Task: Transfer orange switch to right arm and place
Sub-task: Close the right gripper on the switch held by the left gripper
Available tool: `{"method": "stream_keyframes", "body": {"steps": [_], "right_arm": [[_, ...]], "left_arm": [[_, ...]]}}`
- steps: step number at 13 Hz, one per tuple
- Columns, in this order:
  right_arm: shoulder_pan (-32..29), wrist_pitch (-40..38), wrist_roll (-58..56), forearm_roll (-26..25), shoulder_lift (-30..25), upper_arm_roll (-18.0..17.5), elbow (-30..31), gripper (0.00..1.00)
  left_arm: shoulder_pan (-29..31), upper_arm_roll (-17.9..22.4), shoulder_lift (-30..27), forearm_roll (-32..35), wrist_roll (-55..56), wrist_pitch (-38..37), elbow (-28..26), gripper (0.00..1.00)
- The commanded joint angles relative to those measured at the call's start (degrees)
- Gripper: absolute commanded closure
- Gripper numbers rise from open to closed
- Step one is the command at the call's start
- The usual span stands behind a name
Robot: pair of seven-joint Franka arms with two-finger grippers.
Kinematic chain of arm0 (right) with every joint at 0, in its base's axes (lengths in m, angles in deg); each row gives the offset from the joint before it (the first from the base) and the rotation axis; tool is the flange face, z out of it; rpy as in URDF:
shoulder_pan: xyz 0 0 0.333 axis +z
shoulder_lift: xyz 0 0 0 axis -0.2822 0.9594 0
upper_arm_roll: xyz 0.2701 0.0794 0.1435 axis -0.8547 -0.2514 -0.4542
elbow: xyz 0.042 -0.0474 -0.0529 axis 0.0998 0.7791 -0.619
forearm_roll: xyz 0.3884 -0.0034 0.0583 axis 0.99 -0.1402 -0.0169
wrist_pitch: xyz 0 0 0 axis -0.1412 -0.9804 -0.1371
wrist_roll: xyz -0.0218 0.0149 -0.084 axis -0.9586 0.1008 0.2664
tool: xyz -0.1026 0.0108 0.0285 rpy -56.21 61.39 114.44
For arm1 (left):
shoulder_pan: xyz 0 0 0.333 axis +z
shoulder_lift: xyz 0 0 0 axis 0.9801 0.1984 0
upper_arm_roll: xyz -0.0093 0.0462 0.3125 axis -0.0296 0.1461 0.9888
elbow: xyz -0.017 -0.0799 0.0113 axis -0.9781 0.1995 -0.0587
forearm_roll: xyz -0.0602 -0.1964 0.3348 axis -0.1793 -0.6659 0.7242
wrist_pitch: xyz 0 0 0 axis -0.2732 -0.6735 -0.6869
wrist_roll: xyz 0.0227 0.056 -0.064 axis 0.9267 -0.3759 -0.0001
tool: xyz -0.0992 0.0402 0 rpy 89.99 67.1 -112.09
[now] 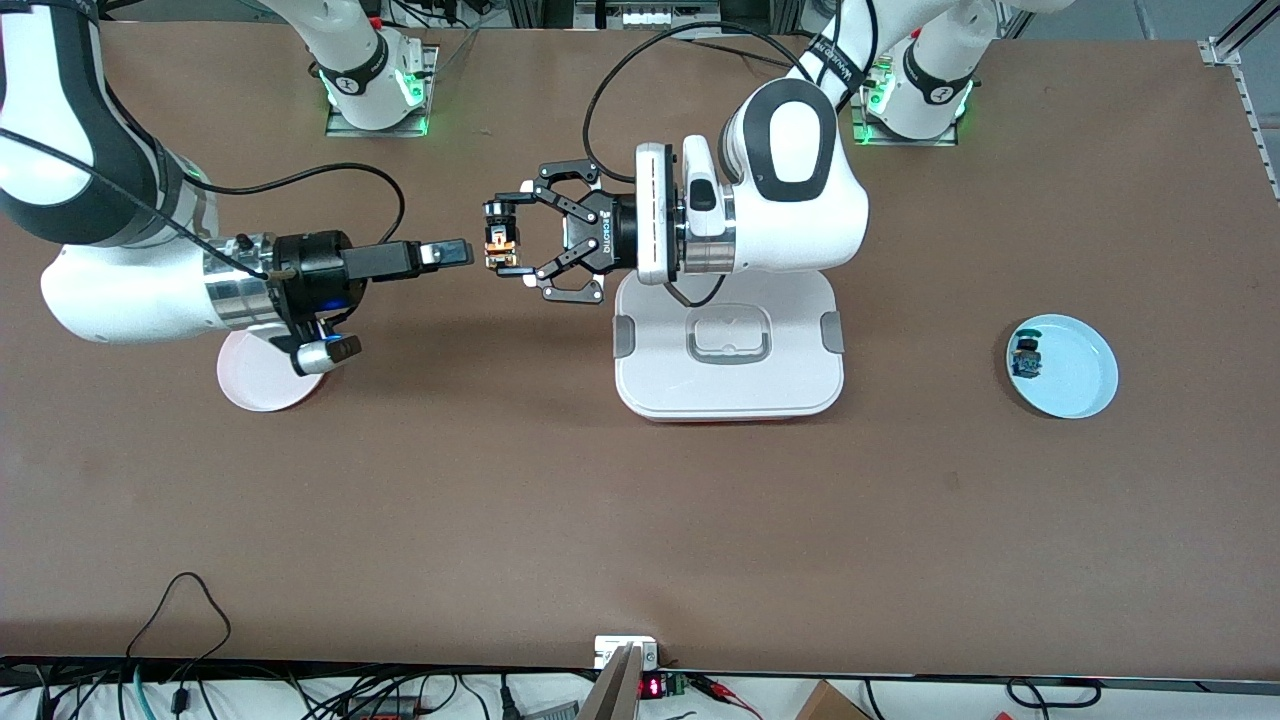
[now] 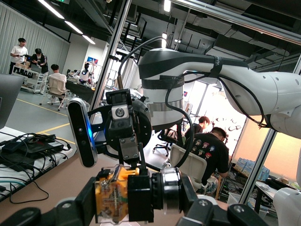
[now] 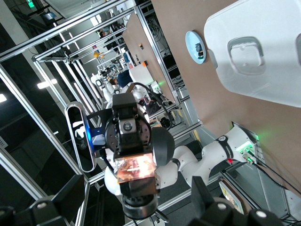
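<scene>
I have the left gripper (image 1: 497, 240), the black multi-link one, clenched on the tiny orange switch (image 1: 499, 246), a black cylindrical push-button part with an orange-tan block at one end. The gripper is turned sideways, up in the air over bare brown bench (image 1: 640, 520) between the two arms. In the left wrist view I see the switch (image 2: 134, 192) pinched between the fingers, orange block to one side and silver collar to the other.

My right gripper (image 1: 452, 252), the slim black one, hangs level with it and points straight at the switch, just short of it and not touching; its fingers are released and hold nothing. From the right wrist view the switch (image 3: 136, 169) sits directly ahead, orange face toward me.

On the bench, the white rounded-square plastic lid with a recessed handle (image 1: 729, 345) lies under the left arm's wrist. A small pink round plate (image 1: 262, 378) sits below the right arm's wrist. Toward the left arm's end of the bench, a pale blue round plate (image 1: 1075, 375) carries the small switch with a blue block (image 1: 1026, 356).
</scene>
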Motion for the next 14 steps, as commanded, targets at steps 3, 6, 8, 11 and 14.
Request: {"method": "stream_keyframes", "body": {"steps": [3, 6, 8, 11, 14], "right_arm": [[2.74, -0.31, 0.53, 1.55, -0.86, 0.2, 0.19, 0.0], [2.57, -0.4, -1.48, 1.28, -0.77, 0.2, 0.54, 0.0], [2.3, -0.4, -2.9, 1.37, -0.51, 0.29, 0.72, 0.0], [2.21, 0.21, -2.9, 1.63, -0.16, 0.29, 0.63, 0.0], [2.21, 0.04, -2.9, 1.63, -0.16, 0.2, 0.63, 0.0]], "left_arm": [[-0.4, 0.21, -1.13, -1.68, -1.79, 0.98, -0.47, 1.0], [-0.4, 0.21, -1.13, -1.51, -1.79, 0.98, -0.39, 1.0], [-0.31, 0.21, -1.13, -1.5, -1.79, 0.98, -0.39, 1.0], [0.22, 0.21, -1.22, -1.42, -1.79, 0.89, -0.39, 1.0], [0.92, 0.21, -1.66, -1.24, -1.88, 0.63, -0.47, 1.0]]}}
